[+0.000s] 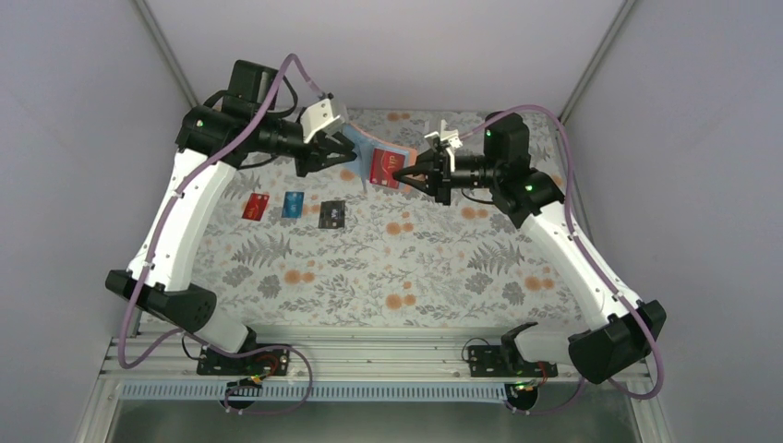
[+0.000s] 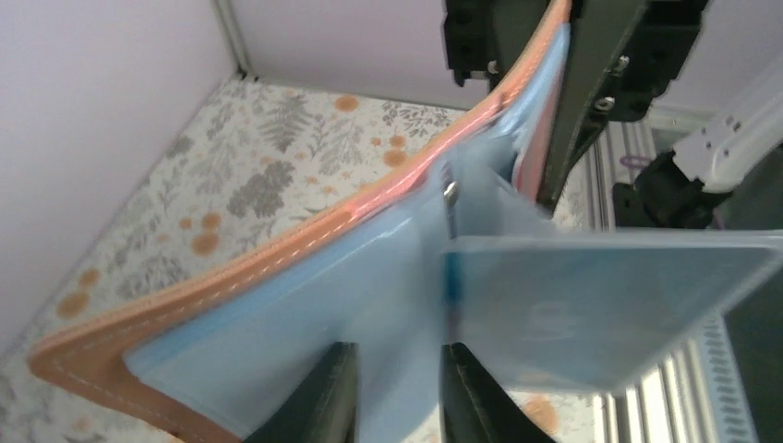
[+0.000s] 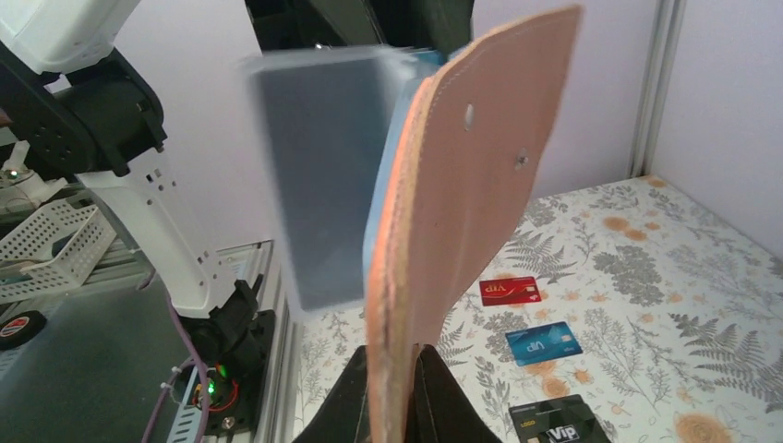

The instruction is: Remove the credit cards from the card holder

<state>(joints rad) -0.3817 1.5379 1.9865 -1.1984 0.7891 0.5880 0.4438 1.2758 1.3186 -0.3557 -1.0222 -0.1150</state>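
1. The tan-brown folding card holder (image 1: pixel 365 146) (image 2: pixel 231 277) (image 3: pixel 471 185), light blue inside with a stitched brown rim, hangs open in the air above the far middle of the floral-printed table (image 1: pixel 415 268), between the two arms.
2. The right gripper (image 1: pixel 403 173) (image 3: pixel 395 360) is pressed onto the edge of the holder's tan outer flap, with both fingers against the material.
3. The fingers of the left gripper (image 1: pixel 343 159) (image 2: pixel 395 355) stand in front of the holder's light blue inside with a small gap between them. Whether they press it between them cannot be told, as the wrist view is blurred there.
4. A pale translucent plastic sleeve (image 2: pixel 600 305) (image 3: pixel 319 175) sticks out sideways from the holder's inside.
5. From above, a red panel with pale markings (image 1: pixel 383 169) shows at the holder next to the right gripper. It is a card.
6. Three cards lie flat in a row on the table to the left of the holder, well apart from it and not touching each other (order from the left in the top view):
   - the red rectangular card (image 1: pixel 256 206) (image 3: pixel 508 291)
   - the bright blue card (image 1: pixel 294 204) (image 3: pixel 543 341)
   - the black card with pale lettering (image 1: pixel 331 214) (image 3: pixel 559 426)
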